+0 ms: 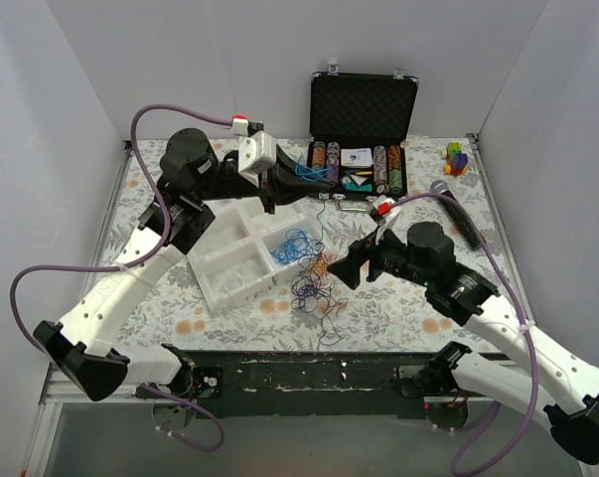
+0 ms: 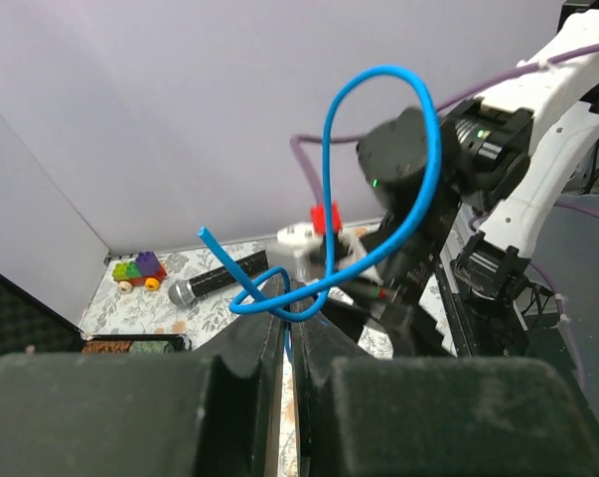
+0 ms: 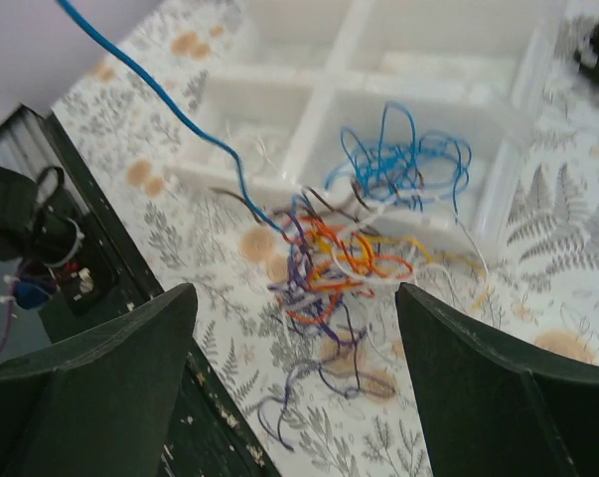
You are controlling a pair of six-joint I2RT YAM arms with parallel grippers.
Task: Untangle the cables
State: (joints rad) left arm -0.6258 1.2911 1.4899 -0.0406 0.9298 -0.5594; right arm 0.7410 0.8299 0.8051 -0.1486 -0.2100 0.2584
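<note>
1. Left gripper (image 2: 291, 323): closed, pinching the blue cable (image 2: 328, 159) at the fingertips. Raised over the far middle of the table, just left of the open case (image 1: 364, 99).
2. Right gripper (image 3: 297, 298): spread wide, holding nothing. Poised above the tangle (image 3: 344, 258), with no contact visible.
3. Tangle location: near middle of the table, against the right side of the white tray (image 1: 229, 263). Joined over the tray rim to a blue bunch (image 3: 403, 164) lying in the right-hand compartment.
4. Risk, whole-mass drag: lower end of the blue cable buried in the tangle, and no anchor on the tangle. Expect a further pull to lift or slide the entire knot rather than free one strand.
5. Risk, tightening: expect crossings around the buried end to cinch under tension.
6. Risk, snagging: probably caught on the tray rim through the bunch draped across it. Possible tray shift or tip as a result.
7. Risk, slip: pinched close to the free end, so likely to pull out of the fingertips under load.
8. Blue cable axis: near to far, rising from the tangle up and slightly left to the left gripper. Beyond the pinch, standing in one tall loop, with a short free tip poking out sideways.
9. Tangle axis: far-left in the tray to near-right on the table. Loose purple tails pointing toward the near edge.
</note>
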